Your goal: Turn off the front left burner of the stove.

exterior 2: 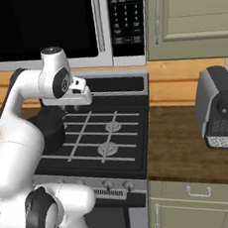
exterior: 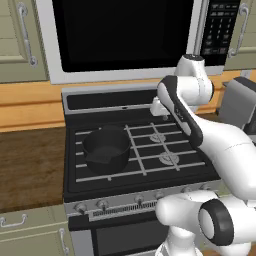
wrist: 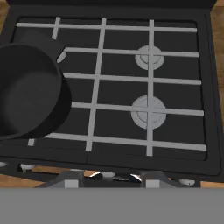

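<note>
The stove (exterior: pixel 142 197) fills the middle of the left base view, and its front left burner (exterior: pixel 100 167) sits at the lower left of the cooktop, mostly under a dark saucepan (exterior: pixel 106 149) that rests on the grate. What has to be handled, I judge, is not the burner but a knob (exterior: pixel 80 207) on the silver strip along the stove's front edge: small, round, hard and probably smooth, so it wants a firm pinch across its sides and a twist, not a push. Which knob serves that burner I cannot read from here; the leftmost one is my guess. The gripper (wrist: pixel 109 180) hangs high over the cooktop, looking down, its fingers spread with nothing between them. The saucepan stays clear of the knobs. A coffee machine (exterior 2: pixel 220 107) stands on the counter at the right of the right base view, well apart.
</note>
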